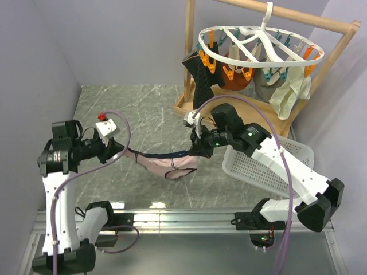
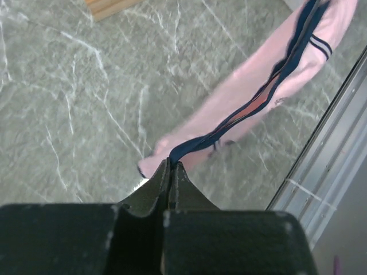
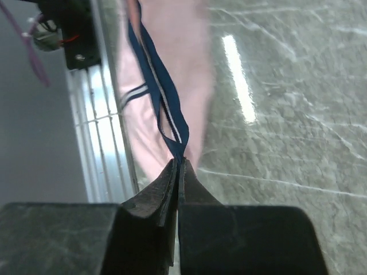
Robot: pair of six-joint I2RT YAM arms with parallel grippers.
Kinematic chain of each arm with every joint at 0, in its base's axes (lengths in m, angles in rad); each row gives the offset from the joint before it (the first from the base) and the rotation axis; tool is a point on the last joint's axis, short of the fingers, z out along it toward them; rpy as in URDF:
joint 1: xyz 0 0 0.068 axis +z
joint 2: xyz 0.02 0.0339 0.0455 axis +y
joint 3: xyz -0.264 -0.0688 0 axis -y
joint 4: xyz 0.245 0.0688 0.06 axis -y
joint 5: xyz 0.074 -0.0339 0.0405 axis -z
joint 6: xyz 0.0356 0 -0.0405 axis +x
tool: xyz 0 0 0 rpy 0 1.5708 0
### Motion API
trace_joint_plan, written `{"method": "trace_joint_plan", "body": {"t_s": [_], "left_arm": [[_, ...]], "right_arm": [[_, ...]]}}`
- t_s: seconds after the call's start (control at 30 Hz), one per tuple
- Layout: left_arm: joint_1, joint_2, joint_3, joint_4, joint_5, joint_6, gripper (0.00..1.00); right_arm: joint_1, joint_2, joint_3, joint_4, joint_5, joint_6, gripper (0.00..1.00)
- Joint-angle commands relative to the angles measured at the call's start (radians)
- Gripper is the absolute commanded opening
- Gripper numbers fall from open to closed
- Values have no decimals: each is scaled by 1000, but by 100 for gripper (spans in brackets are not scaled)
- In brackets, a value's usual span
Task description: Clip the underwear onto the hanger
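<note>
The pale pink underwear (image 1: 171, 166) with dark navy edging hangs stretched between my two grippers above the marble floor. My left gripper (image 1: 124, 150) is shut on the navy waistband at its left end, as the left wrist view (image 2: 172, 163) shows, with the pink fabric (image 2: 258, 86) trailing away. My right gripper (image 1: 199, 150) is shut on the navy waistband at its right end, seen in the right wrist view (image 3: 179, 161) with the pink fabric (image 3: 172, 69) beyond. The white oval hanger (image 1: 261, 43) with orange and teal pegs hangs from the wooden rack at the back right, well above the underwear.
A wooden rack frame (image 1: 189, 69) stands at the back right; a black garment (image 1: 200, 71), an orange one (image 1: 236, 77) and cream garments (image 1: 287, 91) hang from the hanger. A white mesh basket (image 1: 269, 163) lies under my right arm. Grey walls close in on the left and back.
</note>
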Motion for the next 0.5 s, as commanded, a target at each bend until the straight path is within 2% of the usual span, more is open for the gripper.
{"method": "trace_joint_plan", "body": {"t_s": [0.0, 0.1, 0.23, 0.27, 0.3, 0.33, 0.37, 0.4, 0.43, 0.47], "left_arm": [[-3, -18, -75, -20, -110, -15, 5], [-15, 85, -97, 141, -185, -188, 9], [-31, 394, -20, 316, -268, -383, 15], [-37, 447, 3, 344, -284, -400, 18], [-46, 493, 32, 409, -296, -456, 34], [-49, 584, 53, 427, -323, -468, 40], [-51, 623, 76, 441, -328, -475, 51], [-49, 678, 116, 465, -330, -492, 59], [-49, 695, 133, 476, -360, -498, 67], [-46, 703, 142, 487, -368, -508, 69]], "right_arm": [[-6, 62, -37, 83, 43, 24, 0], [-32, 234, 18, 102, 65, 56, 0], [-132, 510, 195, 154, 49, 139, 0], [-139, 548, 221, 163, 64, 151, 11], [-144, 579, 268, 171, 90, 162, 24], [-147, 637, 294, 167, 104, 165, 35], [-153, 659, 316, 165, 120, 176, 60], [-153, 674, 351, 150, 135, 180, 71], [-156, 684, 362, 144, 140, 185, 71], [-156, 675, 364, 147, 146, 194, 71]]}}
